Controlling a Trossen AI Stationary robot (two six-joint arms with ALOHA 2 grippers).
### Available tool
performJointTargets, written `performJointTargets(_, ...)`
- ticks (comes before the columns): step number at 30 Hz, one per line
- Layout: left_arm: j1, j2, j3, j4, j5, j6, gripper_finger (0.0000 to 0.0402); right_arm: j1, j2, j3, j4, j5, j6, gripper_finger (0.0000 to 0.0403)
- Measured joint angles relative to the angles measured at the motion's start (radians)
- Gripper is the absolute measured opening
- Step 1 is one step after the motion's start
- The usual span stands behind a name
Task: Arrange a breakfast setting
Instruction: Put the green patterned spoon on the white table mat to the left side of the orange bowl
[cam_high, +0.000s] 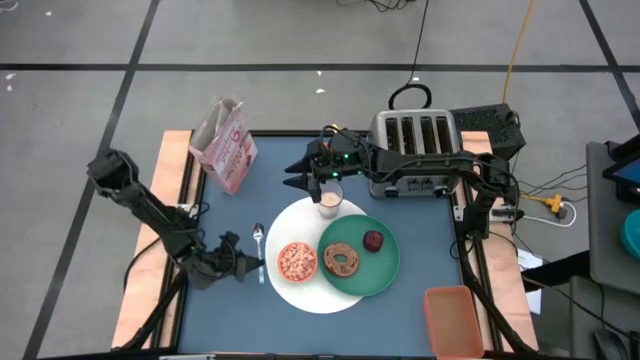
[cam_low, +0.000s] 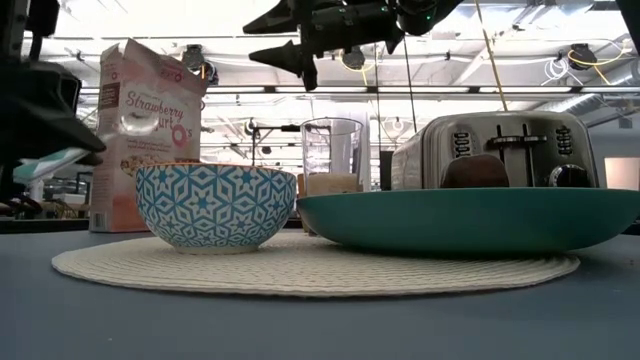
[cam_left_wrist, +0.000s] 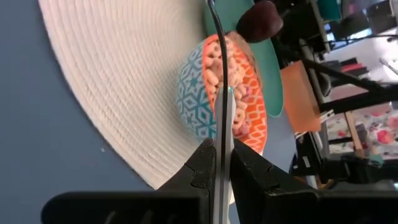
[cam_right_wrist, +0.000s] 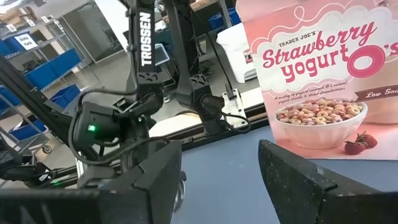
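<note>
Placemat and plate overlap mid-table: white placemat (cam_high: 300, 290) under green plate (cam_high: 383, 272), bagel (cam_high: 343, 260) and fruit (cam_high: 373, 240) on green, bowl (cam_high: 296, 261) on white. Glass (cam_high: 330, 203) behind them. Right gripper (cam_high: 296, 176) open, above glass. Left gripper (cam_high: 256, 263) clamped on spoon (cam_high: 258, 238), beside white placemat.

A grey floor (cam_high: 250, 40) crossed by dark lines surrounds the blue-topped table (cam_high: 230, 215), under bright ceiling lights (cam_low: 560, 70).
</note>
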Motion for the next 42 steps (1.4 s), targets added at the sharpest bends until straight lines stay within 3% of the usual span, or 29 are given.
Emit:
performJointTargets(14, 0.117, 0.123, 0.0, 0.022, 0.207, -0.22, 0.0033, 0.0, 0.0, 0.0, 0.007, 0.0, 0.0, 0.0208)
performJointTargets(23, 0.18, 0.135, 0.001, 0.023, 0.318, -0.314, 0.0033, 0.0, 0.0, 0.0, 0.007, 0.0, 0.0, 0.0208)
performJointTargets(28, 0.222, 0.135, 0.005, -0.025, 0.464, -0.405, 0.0033, 0.0, 0.0, 0.0, 0.006, 0.0, 0.0, 0.0208)
performJointTargets(42, 0.3, 0.135, 0.005, -0.06, 0.563, -0.442, 0.0033, 0.0, 0.0, 0.0, 0.005, 0.0, 0.0, 0.0208)
